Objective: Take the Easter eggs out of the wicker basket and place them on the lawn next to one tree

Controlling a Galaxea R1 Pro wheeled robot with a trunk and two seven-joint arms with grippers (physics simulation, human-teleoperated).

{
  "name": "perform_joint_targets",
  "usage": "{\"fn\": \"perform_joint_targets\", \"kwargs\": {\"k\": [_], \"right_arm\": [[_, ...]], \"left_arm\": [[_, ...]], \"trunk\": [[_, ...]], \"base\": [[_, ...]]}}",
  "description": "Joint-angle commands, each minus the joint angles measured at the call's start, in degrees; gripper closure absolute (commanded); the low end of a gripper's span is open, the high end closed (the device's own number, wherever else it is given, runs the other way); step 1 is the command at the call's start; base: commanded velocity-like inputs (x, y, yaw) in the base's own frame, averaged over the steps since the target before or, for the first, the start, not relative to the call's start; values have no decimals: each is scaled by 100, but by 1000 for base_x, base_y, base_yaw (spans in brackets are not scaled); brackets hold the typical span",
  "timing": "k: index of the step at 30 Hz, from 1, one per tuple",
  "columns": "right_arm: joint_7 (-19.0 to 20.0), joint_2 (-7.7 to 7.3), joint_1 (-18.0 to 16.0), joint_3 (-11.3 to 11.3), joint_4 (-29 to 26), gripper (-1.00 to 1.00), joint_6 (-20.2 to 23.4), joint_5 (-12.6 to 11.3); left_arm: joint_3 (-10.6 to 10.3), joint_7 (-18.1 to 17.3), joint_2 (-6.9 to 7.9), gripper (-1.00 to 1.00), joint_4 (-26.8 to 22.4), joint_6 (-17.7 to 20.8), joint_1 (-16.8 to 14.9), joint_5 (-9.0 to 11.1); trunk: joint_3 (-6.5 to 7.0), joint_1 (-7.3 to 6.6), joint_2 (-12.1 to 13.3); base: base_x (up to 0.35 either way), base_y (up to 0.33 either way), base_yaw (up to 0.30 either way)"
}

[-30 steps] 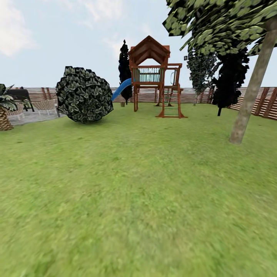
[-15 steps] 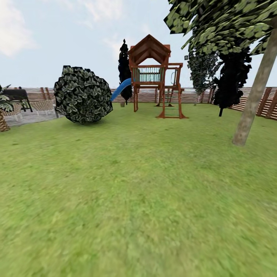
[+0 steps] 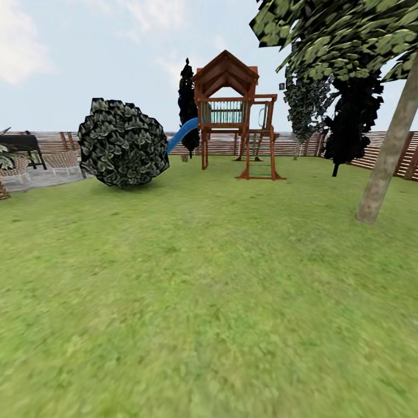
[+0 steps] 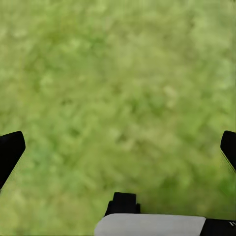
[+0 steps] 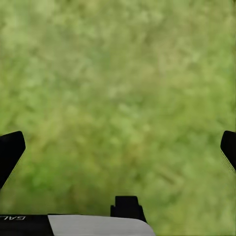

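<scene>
From the head view, the robot looks to be in the searching or travelling step: the lawn (image 3: 197,302) spreads wide ahead, and neither eggs nor basket can be made out on it. A pale-trunked tree (image 3: 388,152) leans at the right, its mottled leaves overhead, a fair candidate for the drop spot. Farther off stand a round bush (image 3: 123,143), a wooden play tower (image 3: 235,110) with a blue slide (image 3: 182,133), a black tree (image 3: 351,119) and the slatted fence (image 3: 383,148). The next move, by my reckoning, calls for turning or driving until the basket comes into sight, then closing in on it.

In the left wrist view, the left hand (image 4: 118,147) points down at blurred grass, its two dark fingertips (image 4: 10,150) far apart at the frame's edges, wide open and holding nothing.

In the right wrist view, the right hand (image 5: 118,147) hangs likewise over the grass, fingertips (image 5: 10,150) spread wide, empty.
</scene>
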Motion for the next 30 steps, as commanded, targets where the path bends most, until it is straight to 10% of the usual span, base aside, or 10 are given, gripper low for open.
{"fn": "perform_joint_targets", "kwargs": {"k": [1,30], "right_arm": [[-6,0,-2,2,3,-100,-17,3],[-6,1,-2,8,-17,-100,-17,3]], "left_arm": [[4,15,-3,-100,-7,-9,1,-7],[-16,15,-20,-100,-3,-9,1,-7]], "trunk": [[-5,4,-2],[-5,4,-2]], "base": [[335,0,0],[335,0,0]]}}
